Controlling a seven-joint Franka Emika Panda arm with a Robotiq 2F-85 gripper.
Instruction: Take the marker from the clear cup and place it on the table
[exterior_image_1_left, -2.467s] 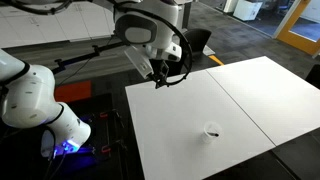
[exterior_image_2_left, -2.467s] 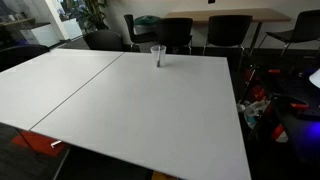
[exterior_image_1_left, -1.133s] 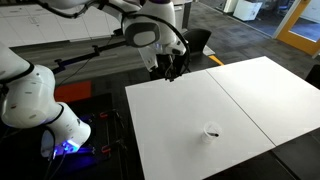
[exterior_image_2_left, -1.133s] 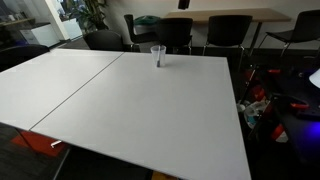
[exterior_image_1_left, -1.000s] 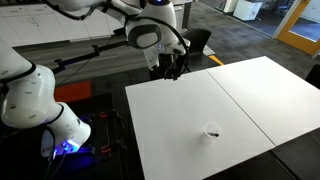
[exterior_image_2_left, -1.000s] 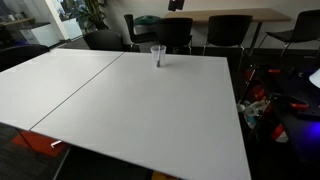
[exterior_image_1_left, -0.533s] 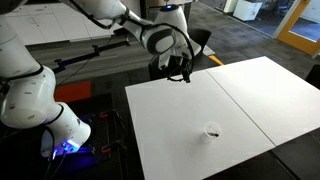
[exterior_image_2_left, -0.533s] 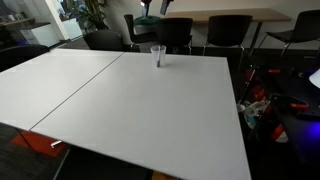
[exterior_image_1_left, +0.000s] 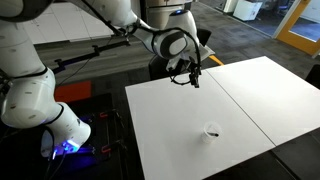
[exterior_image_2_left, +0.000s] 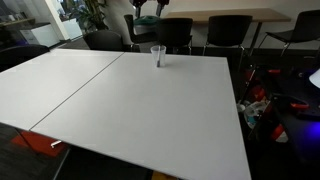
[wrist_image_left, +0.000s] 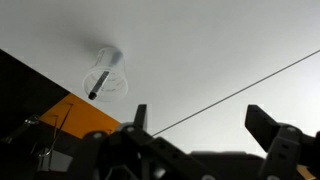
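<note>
The clear cup stands on the white table near its front edge, with the dark marker inside it. In an exterior view the cup stands near the far edge. In the wrist view the cup is at upper left with the marker leaning inside it. My gripper hangs over the table's back part, well apart from the cup. Its fingers are spread wide and empty. The table's dark seam runs across the wrist view.
Dark chairs stand beyond the table's far edge. The robot's white base and dark stand sit beside the table. An orange patch of floor shows past the table edge in the wrist view.
My arm has swung further across over the tabletop, toward the seam. The cup and marker have not moved.
</note>
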